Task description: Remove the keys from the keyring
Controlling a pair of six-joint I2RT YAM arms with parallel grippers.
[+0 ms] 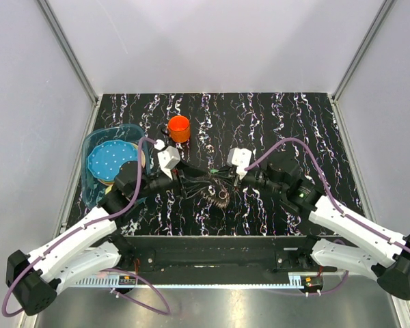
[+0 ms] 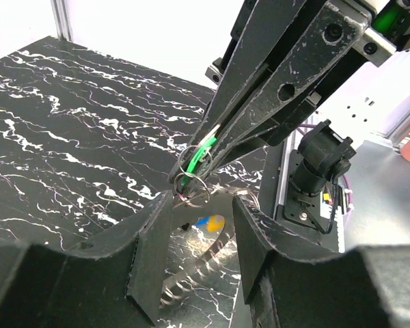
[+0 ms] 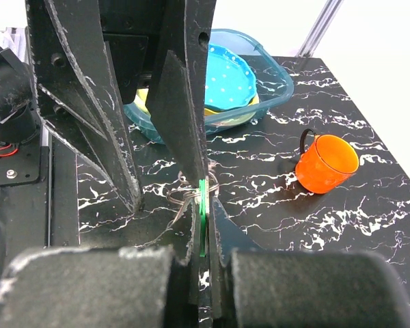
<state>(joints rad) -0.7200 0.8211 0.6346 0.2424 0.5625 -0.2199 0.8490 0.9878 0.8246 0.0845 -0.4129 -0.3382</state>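
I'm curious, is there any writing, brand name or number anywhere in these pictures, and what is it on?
No text can be read in any view.
White strip near the bottom of the top view: fine marks, too small to read.
Orange cup and blue dotted plate: no lettering.

**Free room and obstacles.** The left gripper (image 1: 193,182) and right gripper (image 1: 217,176) meet tip to tip at mid-table, and their arms close off the near centre. An orange plastic cup (image 1: 179,128) stands just behind the left wrist. A translucent blue plastic tub (image 1: 126,127) holding a blue dotted plate (image 1: 109,160) fills the left edge. The black marbled tabletop (image 1: 294,116) lies open at rear centre and rear right.
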